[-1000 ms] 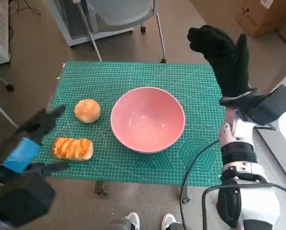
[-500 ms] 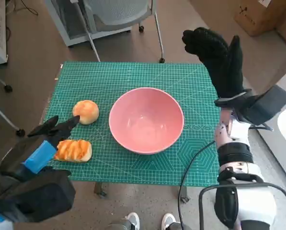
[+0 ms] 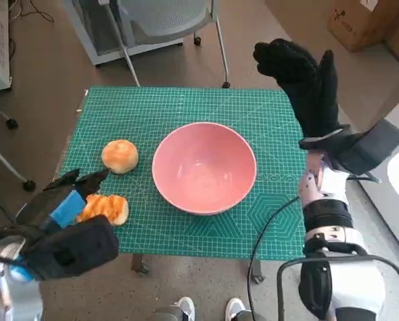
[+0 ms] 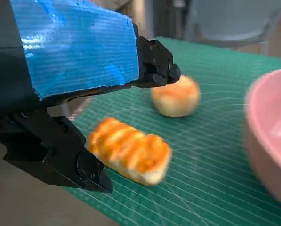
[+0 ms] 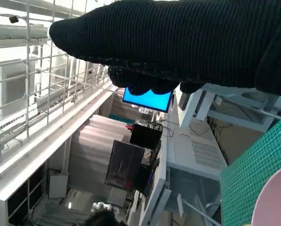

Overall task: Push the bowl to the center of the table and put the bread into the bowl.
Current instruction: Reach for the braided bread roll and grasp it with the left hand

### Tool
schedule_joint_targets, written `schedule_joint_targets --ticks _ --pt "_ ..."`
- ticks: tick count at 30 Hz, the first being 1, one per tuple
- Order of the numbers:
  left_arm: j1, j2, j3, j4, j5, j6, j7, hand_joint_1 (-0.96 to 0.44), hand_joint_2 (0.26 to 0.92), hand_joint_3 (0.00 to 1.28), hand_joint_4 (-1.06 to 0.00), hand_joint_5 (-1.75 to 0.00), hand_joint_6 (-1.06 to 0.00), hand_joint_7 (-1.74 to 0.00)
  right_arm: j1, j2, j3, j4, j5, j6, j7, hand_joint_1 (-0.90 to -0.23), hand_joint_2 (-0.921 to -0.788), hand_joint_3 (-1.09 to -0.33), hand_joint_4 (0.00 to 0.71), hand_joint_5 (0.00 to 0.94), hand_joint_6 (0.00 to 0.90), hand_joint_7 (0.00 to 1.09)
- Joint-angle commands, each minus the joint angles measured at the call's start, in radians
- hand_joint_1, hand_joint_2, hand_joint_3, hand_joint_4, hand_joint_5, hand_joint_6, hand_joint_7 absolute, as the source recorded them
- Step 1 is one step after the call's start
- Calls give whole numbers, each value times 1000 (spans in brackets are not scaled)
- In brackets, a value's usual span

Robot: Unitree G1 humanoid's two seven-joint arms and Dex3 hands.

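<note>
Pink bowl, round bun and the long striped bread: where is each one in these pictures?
Pink bowl (image 3: 204, 167): head view, on its inner bottom.
Round bun (image 3: 119, 155): head view, on the middle of its top.
Long striped bread (image 4: 130, 149): left wrist view, on its glazed top crust.

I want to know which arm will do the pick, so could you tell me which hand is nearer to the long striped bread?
The left hand: it hovers right beside the long striped bread, fingers apart. The right hand is raised beyond the pink bowl, far off.
</note>
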Motion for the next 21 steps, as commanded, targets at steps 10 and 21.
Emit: schedule_joint_targets --ticks 10,21 --pt "-99 -64 -121 212 150 -21 8 93 723 37 -155 -6 -384 -18 27 -5 -3 16 7 33 15 -677 -921 -774 208 0 366 2" --pt "-150 -120 -126 350 138 -95 -11 120 740 46 -221 -18 -434 -22 28 -5 -14 13 19 62 40 -684 -921 -759 210 2 382 9"
